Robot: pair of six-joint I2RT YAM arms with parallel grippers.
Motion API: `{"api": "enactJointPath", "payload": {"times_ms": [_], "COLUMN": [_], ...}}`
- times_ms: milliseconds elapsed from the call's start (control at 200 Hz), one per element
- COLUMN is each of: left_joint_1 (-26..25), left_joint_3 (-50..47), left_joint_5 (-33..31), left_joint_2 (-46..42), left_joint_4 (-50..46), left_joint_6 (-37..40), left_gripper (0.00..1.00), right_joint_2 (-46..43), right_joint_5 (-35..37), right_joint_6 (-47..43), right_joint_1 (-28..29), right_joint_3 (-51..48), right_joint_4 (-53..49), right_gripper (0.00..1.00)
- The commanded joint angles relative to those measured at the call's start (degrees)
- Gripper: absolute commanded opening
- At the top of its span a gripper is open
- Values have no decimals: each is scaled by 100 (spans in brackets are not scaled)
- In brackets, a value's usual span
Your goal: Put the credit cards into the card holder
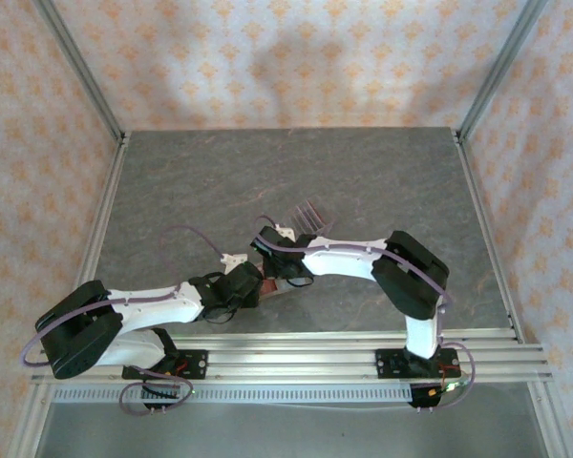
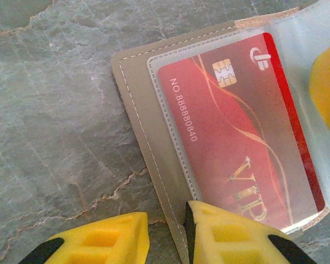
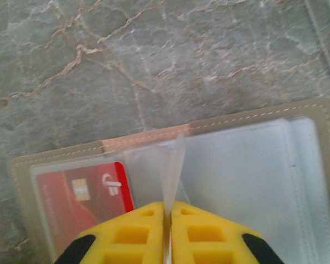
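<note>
My left gripper (image 2: 165, 217) has its fingers a little apart astride one edge of the card holder (image 2: 137, 110), one finger over bare table (image 2: 44, 137), the other over the tan cover; the holder lies open and flat near the middle of the table's near edge, with a red credit card (image 2: 231, 154) tucked in a clear pocket; my right gripper (image 3: 168, 212) is pinched tight on an upright clear sleeve (image 3: 173, 165) at the holder's fold.
</note>
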Motion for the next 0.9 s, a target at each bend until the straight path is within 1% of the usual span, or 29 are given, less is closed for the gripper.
{"api": "enactJointPath", "payload": {"times_ms": [0, 85, 150, 345, 475, 595, 896], "left_joint_1": [-55, -54, -55, -54, -49, -55, -10], "left_joint_3": [-95, -95, -104, -130, -122, -69, -59], "left_joint_5": [318, 327, 325, 318, 318, 293, 221], "left_joint_2": [445, 456, 462, 423, 342, 263, 182], "left_joint_4": [494, 506, 515, 515, 472, 364, 290], "left_joint_6": [-96, -105, -106, -110, -85, -45, -103], "left_gripper": [26, 26, 26, 26, 26, 26, 26], "right_joint_2": [-249, -293, -307, -453, -586, -731, -994], "right_joint_5": [-452, -705, -916, -1472, -1668, -1802, -1921], "right_joint_6": [158, 293, 410, 778, 951, 1052, 1207], "right_joint_1": [-24, -58, -118, -308, -400, -432, -428], "right_joint_3": [-240, -423, -572, -1060, -1295, -1406, -1644], "right_joint_4": [195, 507, 777, 1708, 2157, 2384, 2630], "right_gripper": [21, 29, 32, 36, 38, 40, 41]}}
